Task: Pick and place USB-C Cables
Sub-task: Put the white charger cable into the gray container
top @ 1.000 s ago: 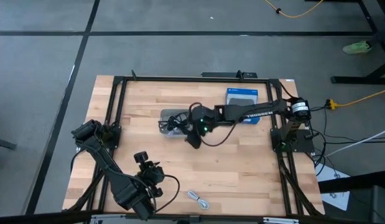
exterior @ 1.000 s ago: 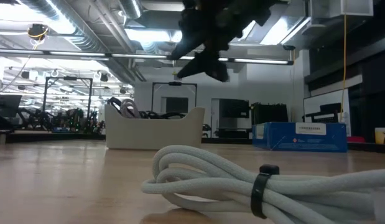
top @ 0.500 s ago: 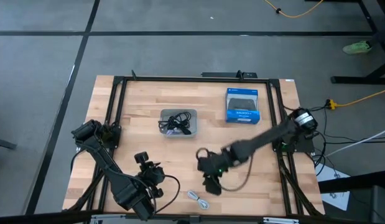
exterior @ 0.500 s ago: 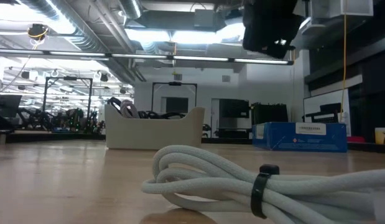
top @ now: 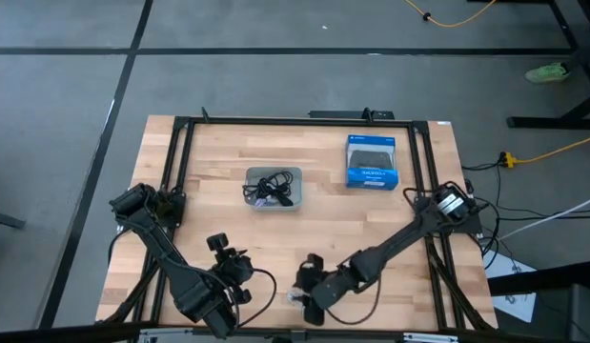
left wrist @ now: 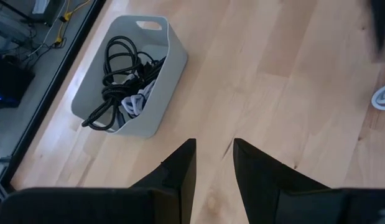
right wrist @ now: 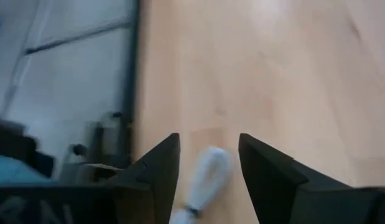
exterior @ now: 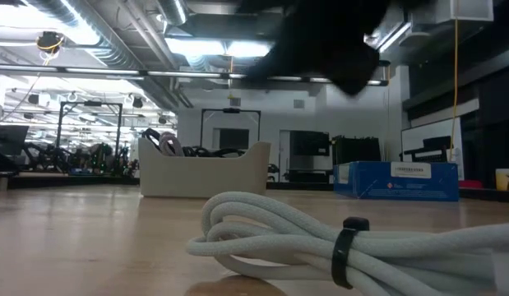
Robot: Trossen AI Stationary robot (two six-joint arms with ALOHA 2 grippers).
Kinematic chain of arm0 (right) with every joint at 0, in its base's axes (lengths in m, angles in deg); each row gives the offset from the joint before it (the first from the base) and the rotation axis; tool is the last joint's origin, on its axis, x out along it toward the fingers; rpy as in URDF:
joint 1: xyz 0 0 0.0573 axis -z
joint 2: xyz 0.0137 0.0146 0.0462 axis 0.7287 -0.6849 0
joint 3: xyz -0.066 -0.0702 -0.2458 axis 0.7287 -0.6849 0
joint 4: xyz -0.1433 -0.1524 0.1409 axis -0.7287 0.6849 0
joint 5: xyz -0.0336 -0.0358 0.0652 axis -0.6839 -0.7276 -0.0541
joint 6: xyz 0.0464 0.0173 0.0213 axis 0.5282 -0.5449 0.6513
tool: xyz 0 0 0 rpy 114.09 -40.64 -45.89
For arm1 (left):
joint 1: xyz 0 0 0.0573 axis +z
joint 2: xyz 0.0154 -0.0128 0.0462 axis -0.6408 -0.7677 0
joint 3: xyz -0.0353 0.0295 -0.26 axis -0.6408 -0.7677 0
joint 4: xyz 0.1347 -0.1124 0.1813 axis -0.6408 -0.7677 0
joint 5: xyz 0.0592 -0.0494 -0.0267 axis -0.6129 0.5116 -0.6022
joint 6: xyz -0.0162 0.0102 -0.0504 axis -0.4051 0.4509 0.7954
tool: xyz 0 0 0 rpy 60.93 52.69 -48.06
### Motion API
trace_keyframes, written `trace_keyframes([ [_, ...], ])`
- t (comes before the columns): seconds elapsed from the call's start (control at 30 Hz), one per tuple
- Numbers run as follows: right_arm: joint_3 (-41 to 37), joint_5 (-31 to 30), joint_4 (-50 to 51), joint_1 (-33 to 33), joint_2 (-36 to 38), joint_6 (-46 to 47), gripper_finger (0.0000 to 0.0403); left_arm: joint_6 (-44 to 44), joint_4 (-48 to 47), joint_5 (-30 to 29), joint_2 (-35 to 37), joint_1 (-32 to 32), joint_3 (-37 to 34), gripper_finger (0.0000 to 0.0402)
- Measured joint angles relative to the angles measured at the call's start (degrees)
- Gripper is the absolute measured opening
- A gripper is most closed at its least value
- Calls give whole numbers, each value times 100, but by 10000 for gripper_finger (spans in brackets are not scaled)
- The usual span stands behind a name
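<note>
Right gripper (top: 307,301) moved from mid-table to near edge, jaws open and empty over the white cable (exterior: 320,238). Other cables (top: 273,187) in far tray (top: 254,175). Left gripper (left wrist: 214,165) parked near-left, slightly open, empty.

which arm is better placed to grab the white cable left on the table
The right. Its right gripper hangs open directly over the white cable, which shows between its fingers in its wrist view. The left gripper waits near the front edge, pointed towards the grey tray.

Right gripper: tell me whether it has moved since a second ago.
Yes. In the high view the right gripper has left the grey tray and crossed to the table's near edge, above the white cable.
</note>
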Motion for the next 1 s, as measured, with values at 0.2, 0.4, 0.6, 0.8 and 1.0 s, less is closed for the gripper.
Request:
trace_keyframes([
  [0.2,-2,142,-25,7,-233,342,168,-2,22,0,0,0,0,99],
  [0.4,-2,196,-110,-160,-543,365,168,-2,40,0,0,0,0,99],
  [0.6,-1,166,-94,-291,-856,547,168,-2,42,0,0,0,0,99],
  [0.8,39,-13,233,-365,-921,849,161,-3,42,0,0,0,0,99],
  [1.0,15,-187,332,-326,-914,936,65,-4,42,0,0,0,0,99],
])
